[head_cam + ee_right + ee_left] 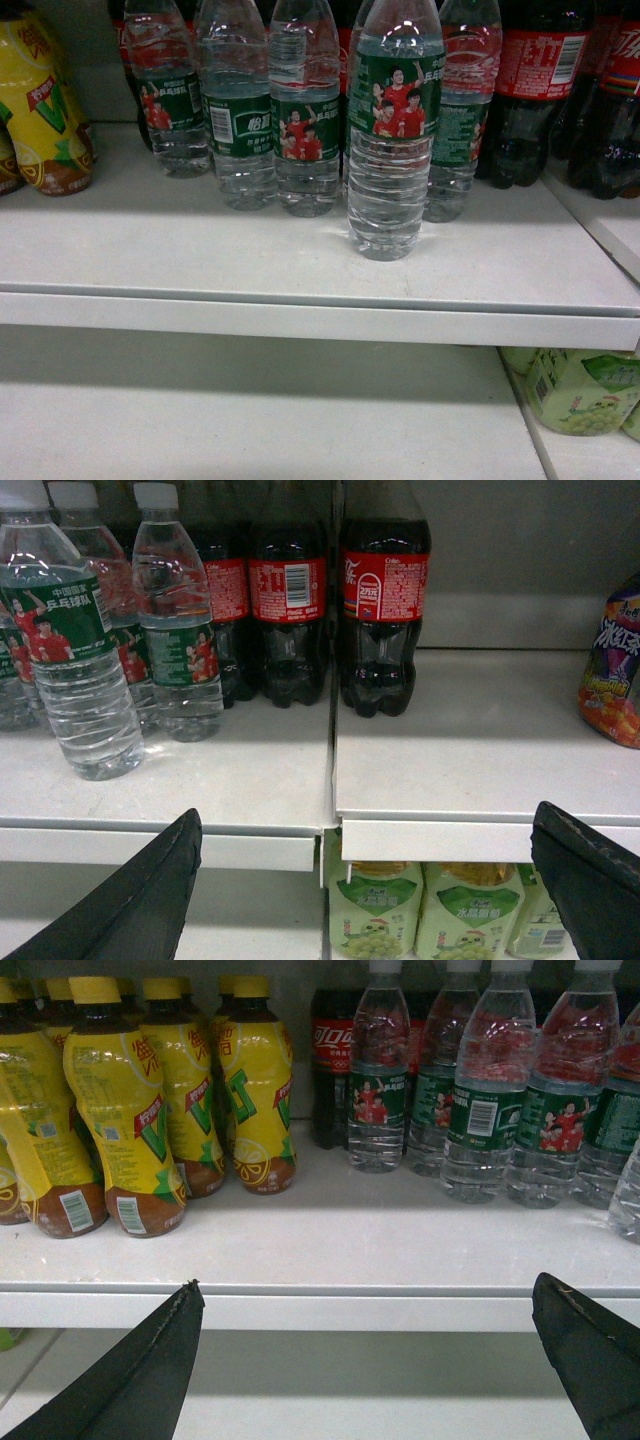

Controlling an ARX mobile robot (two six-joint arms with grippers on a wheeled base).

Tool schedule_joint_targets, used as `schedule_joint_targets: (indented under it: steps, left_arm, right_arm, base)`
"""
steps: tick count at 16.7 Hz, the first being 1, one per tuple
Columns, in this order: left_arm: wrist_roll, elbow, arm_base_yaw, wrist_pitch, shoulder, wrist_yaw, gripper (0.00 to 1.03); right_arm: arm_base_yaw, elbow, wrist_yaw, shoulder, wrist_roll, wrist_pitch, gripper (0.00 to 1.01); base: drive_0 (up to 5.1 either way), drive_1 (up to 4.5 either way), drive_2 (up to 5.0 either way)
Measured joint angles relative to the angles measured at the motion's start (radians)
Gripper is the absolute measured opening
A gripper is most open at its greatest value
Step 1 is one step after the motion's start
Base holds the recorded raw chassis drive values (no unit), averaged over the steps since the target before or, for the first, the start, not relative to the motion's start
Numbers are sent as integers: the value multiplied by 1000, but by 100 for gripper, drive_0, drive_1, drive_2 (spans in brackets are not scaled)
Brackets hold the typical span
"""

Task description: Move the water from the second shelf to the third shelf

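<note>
Several clear ribbed water bottles with green labels stand on the upper white shelf (200, 250). One water bottle (393, 130) stands forward of the row, nearest the shelf edge; it also shows at the left of the right wrist view (75, 650). The row of water bottles (480, 1100) fills the right of the left wrist view. My left gripper (365, 1295) is open, its black fingers (150, 1370) level with the shelf's front lip, nothing between them. My right gripper (365, 820) is open too, in front of the shelf seam, to the right of the water. Neither gripper shows in the head view.
Yellow lemon-tea bottles (120, 1110) stand left of the water, dark cola bottles (385, 600) with red labels behind and to the right. A purple-labelled drink (612, 670) is at far right. Green grape-drink bottles (375, 910) sit on the lower shelf (250, 420) at right.
</note>
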Motion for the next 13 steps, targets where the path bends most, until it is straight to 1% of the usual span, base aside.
schedule_joint_targets:
  steps: [13]
  left_arm:
    - [0,0,0,0,0,0,98]
  right_arm:
    - [0,0,0,0,0,0,98]
  base:
    - [0,0,0]
